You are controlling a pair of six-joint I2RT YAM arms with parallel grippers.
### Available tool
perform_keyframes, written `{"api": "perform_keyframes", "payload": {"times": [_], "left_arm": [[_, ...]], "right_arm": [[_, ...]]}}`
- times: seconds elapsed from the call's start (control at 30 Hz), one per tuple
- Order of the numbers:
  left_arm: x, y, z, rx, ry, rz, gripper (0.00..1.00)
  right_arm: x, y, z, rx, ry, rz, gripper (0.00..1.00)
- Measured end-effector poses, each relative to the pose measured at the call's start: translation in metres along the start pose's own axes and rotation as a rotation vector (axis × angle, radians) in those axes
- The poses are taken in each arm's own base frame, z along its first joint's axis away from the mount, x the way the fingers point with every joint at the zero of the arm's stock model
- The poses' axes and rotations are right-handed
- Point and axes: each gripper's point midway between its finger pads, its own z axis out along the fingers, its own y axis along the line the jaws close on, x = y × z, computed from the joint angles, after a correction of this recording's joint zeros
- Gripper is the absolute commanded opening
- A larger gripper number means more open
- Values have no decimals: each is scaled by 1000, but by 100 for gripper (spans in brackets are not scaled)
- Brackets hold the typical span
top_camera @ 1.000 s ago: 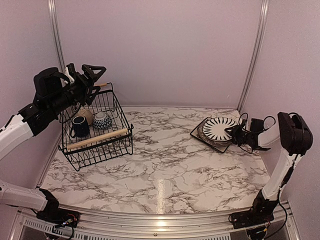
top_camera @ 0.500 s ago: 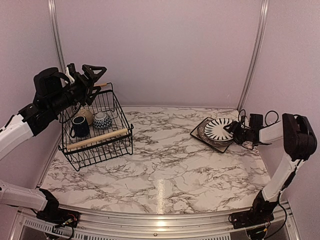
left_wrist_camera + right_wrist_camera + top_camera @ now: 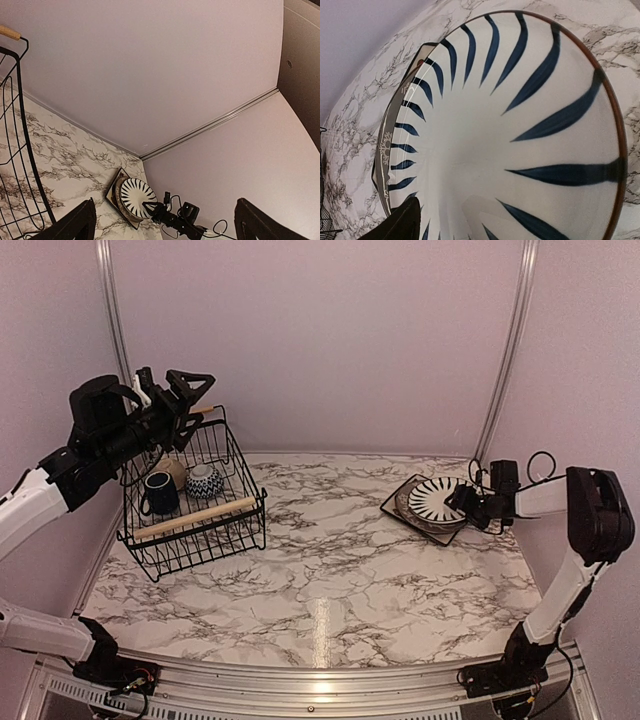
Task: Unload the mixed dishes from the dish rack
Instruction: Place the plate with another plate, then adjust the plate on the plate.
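Presently, left hand (image 3: 170, 382) open wide above rack (image 3: 196, 532), mug (image 3: 159, 493) and two bowls (image 3: 204, 480) inside rack, striped plate (image 3: 438, 497) on square plate (image 3: 398, 508) on counter (image 3: 340, 580), right hand (image 3: 468, 503) at striped plate's rim, its jaws opening.

From above, the square plate (image 3: 392, 508) is mostly covered by the striped plate (image 3: 438, 497), and the right gripper (image 3: 464, 502) at its rim looks too small to say whether it touches. The cream bowl (image 3: 172, 470) sits half behind the mug (image 3: 158, 492). Up close, the striped plate runs off the bottom edge, one finger (image 3: 402, 225) just a dark corner. The rack (image 3: 200, 535) is cut by the left wrist view's edge.
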Motion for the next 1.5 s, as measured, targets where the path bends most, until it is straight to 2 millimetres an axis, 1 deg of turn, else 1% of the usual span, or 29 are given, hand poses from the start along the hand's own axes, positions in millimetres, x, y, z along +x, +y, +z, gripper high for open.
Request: {"api": "perform_keyframes", "payload": {"times": [0.17,0.4,0.53,0.7,0.83,0.93,1.0,1.1,1.17,1.37,1.47,1.5], "left_arm": [[1,2,2,-7,3,11,99],[0,1,2,-7,0,36,99],[0,2,2,-7,0,46,99],[0,2,2,-9,-1,51,99],[0,2,2,-9,-1,51,99],[-1,2,2,-10,-3,51,99],[-1,2,2,-10,-3,51,99],[-1,2,2,-10,-3,51,99],[-1,2,2,-10,-2,51,99],[0,2,2,-9,1,47,99],[1,2,3,-8,4,47,99],[1,2,3,-8,4,47,99]], "right_arm": [[-2,-5,-5,48,-1,-58,81],[-4,-9,-16,87,-9,-84,84],[0,-16,-17,98,1,-69,85],[-1,-25,-15,99,9,-45,85],[-14,-30,-14,88,-12,-31,85],[-28,-29,-13,80,-34,-30,82],[-35,-28,-12,74,-47,-34,75],[-39,-29,-9,75,-50,-40,64],[-37,-30,-5,73,-42,-42,60],[-32,-24,1,63,-18,-58,61],[-30,-21,2,58,-11,-63,63],[-30,-18,3,51,-8,-66,66]]}}
